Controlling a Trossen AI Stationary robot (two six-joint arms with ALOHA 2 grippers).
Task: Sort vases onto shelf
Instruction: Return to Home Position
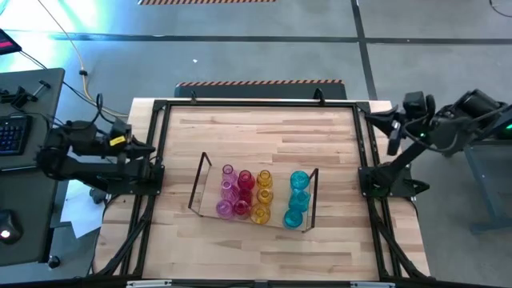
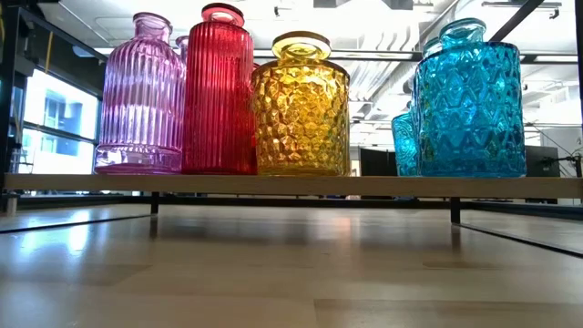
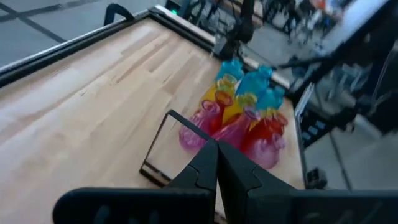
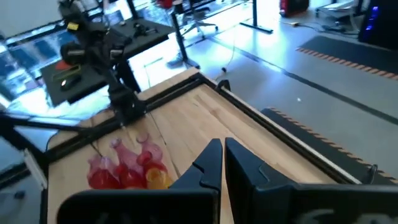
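The shelf (image 1: pixel 200 186), a raised wooden board with thin dark end frames, lies in the middle of the wooden table. On it stand the vases in rows by colour: pink (image 1: pixel 226 192), red (image 1: pixel 245 192), yellow (image 1: pixel 262 198) and cyan (image 1: pixel 298 200). The low view shows them upright on the shelf's floor (image 2: pixel 291 185). My left gripper (image 1: pixel 152 148) is shut at the table's left edge, apart from the shelf. My right gripper (image 1: pixel 382 122) is shut high over the right edge. In the wrist views, the left gripper (image 3: pixel 217 168) and the right gripper (image 4: pixel 222 163) have their fingers together, with nothing between them.
A black metal frame (image 1: pixel 256 102) runs around the table top. Bare wood (image 1: pixel 256 132) lies between the shelf and the far edge. A desk with a keyboard (image 1: pixel 12 132) stands beyond the left side.
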